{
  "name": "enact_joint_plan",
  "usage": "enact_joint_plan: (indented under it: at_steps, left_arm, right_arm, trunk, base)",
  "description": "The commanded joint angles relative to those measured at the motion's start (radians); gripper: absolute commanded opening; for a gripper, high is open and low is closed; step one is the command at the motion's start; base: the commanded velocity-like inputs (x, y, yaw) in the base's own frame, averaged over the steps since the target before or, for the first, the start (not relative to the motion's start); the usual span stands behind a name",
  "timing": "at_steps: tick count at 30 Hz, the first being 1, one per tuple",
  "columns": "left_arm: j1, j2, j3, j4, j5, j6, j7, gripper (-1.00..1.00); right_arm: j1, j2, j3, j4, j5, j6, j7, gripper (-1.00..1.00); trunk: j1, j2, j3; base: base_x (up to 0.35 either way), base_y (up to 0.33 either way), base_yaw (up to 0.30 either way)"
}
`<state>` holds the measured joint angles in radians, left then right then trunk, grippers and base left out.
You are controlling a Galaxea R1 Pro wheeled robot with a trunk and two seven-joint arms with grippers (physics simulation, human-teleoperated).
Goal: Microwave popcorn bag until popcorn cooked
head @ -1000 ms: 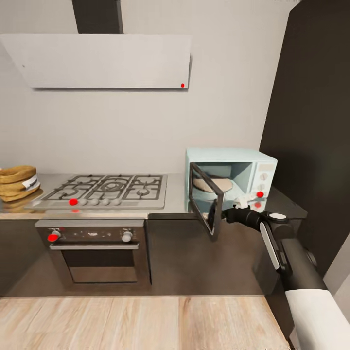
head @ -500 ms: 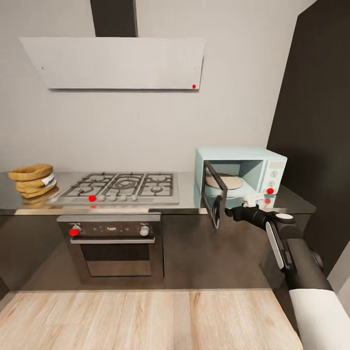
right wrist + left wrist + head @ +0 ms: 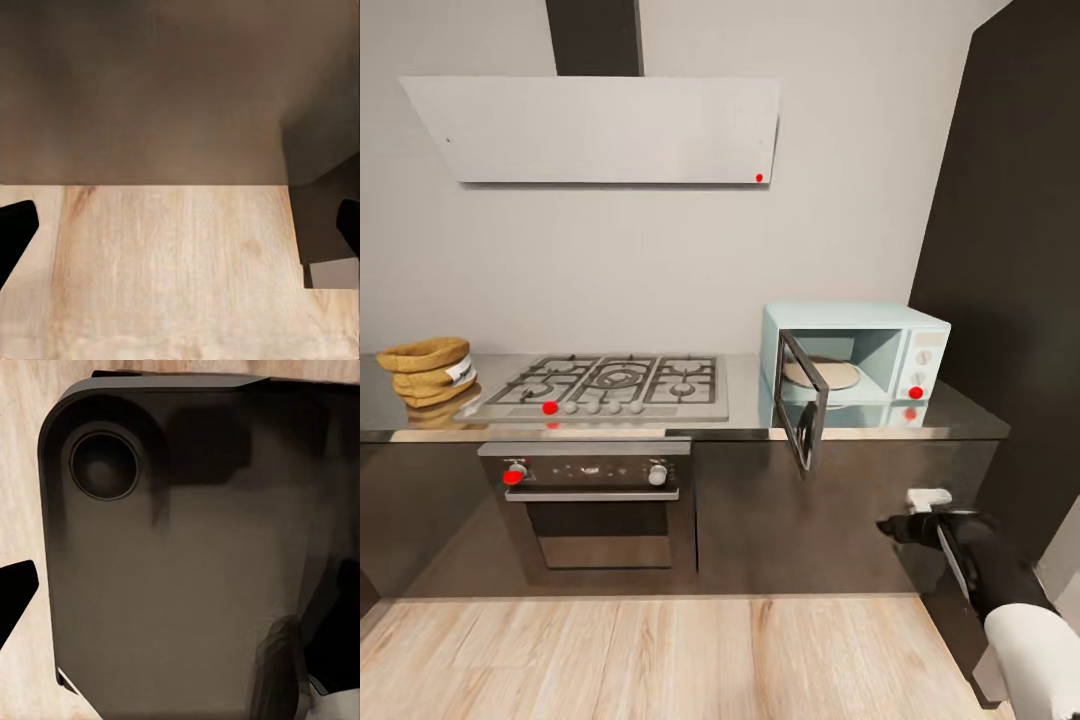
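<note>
The popcorn bag [image 3: 428,370], a squat tan crumpled sack, sits on the grey countertop [image 3: 740,428] at the far left, beside the hob. At the counter's right end stands the mint-blue microwave [image 3: 855,355] with its dark glass door [image 3: 800,405] swung open and a round plate inside. My right gripper [image 3: 892,527] hangs low in front of the dark cabinet fronts, below counter level and right of the door; in the right wrist view the right gripper [image 3: 180,232] is open over wooden floor, holding nothing. In the left wrist view my left gripper [image 3: 180,600] points at the robot's dark base, one fingertip [image 3: 15,596] far apart at the edge.
A gas hob [image 3: 610,385] with black grates lies mid-counter, above a built-in oven [image 3: 595,510]. A grey hood [image 3: 600,130] hangs on the wall. A tall dark cabinet [image 3: 1010,250] closes off the right side. Wooden floor [image 3: 660,650] runs along the counter.
The camera shifted at first, moving the whole scene right. Since then my right arm has dropped from the microwave door's edge to below the counter. The door stays open.
</note>
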<state>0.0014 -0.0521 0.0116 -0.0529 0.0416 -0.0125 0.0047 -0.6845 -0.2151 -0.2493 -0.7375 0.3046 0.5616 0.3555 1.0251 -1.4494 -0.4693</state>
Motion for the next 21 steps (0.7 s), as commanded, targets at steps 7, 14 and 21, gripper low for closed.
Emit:
enact_joint_plan:
  at_steps: [7,14,21]
  left_arm:
    - [0.000,0.001,-0.003,-0.002,0.033,-0.001,0.000,1.00]
    - [0.000,0.003,-0.004,-0.002,0.135,-0.001,-0.001,1.00]
    - [0.000,0.002,-0.003,-0.002,0.135,-0.006,0.000,1.00]
  right_arm:
    - [0.019,0.006,0.005,0.731,0.026,-0.439,-0.125,1.00]
    - [0.440,0.073,0.004,0.768,0.028,-0.662,-0.231,1.00]
    - [0.474,0.098,0.002,0.769,0.025,-0.683,-0.241,1.00]
  trunk:
    - [0.000,-0.001,-0.001]
    - [0.000,-0.001,-0.001]
    - [0.000,-0.001,-0.001]
  base:
    - [0.000,0.000,0.000]
    - [0.000,0.000,0.000]
    - [0.000,0.000,0.000]
